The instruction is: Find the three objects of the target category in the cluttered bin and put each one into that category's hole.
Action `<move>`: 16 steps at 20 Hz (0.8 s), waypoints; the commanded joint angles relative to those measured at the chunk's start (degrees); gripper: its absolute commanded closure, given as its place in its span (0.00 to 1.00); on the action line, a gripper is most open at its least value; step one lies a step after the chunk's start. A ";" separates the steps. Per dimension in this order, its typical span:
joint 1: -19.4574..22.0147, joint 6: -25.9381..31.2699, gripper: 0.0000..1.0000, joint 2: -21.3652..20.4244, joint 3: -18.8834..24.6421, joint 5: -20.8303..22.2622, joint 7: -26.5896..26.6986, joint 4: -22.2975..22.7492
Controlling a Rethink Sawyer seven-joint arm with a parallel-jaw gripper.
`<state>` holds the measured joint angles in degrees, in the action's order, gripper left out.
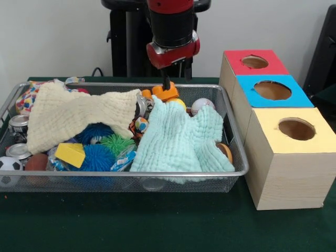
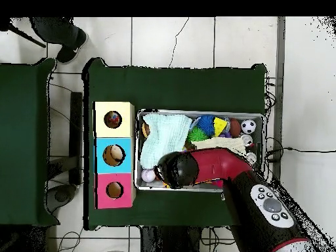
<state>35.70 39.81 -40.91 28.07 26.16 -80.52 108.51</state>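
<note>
**Pincer low at the bin's back edge**

Your pincer (image 1: 168,90) hangs over the bin (image 1: 239,157), down among orange pieces (image 1: 165,93) by the far rim; it stands wide open, but you cannot tell whether it has hold of them. The target kind isn't shown, so judge by feel: lift slowly and keep clear of the mint cloth (image 1: 181,139) and cream cloth (image 1: 73,113), which could snag. The boxes (image 1: 286,157) sit just beside the bin on the green worktop (image 1: 157,220). Tiled floor surrounds it.
</note>
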 commanded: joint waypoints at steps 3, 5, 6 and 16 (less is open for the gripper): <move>3.80 12.31 0.00 1.05 2.90 4.01 14.39 -6.46; 4.64 13.70 0.00 1.21 3.23 6.03 16.80 -6.62; 5.23 13.58 0.00 1.14 3.77 6.47 17.33 -5.68; 3.94 6.52 0.00 3.87 6.21 8.04 7.18 -2.94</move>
<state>40.88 47.64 -40.54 30.08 31.91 -80.49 107.34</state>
